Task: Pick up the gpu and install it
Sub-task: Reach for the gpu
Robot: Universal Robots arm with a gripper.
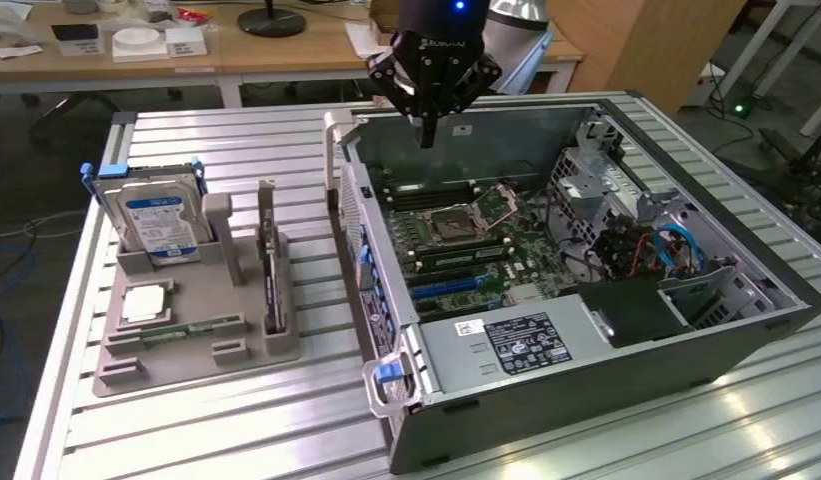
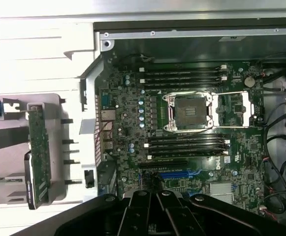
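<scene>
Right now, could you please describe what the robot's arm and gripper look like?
The gripper is matte black with angular linkages, small white lettering on its body and narrow dark jaws. Above it, a blue light glows on the black wrist.

The gpu (image 1: 271,285) stands on edge in a slot of the grey holder (image 1: 183,350), left of the PC case (image 1: 730,340) in the exterior view. Green PCB w/ black cooler on one face.

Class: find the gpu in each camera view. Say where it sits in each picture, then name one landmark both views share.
Exterior view: the gpu stands on edge in the grey holder, on the exterior view's left of the open computer case.
Wrist view: the gpu is seen edge-on in that holder, just outside the case's side wall.
Shared landmark: the CPU socket on the motherboard.
</scene>
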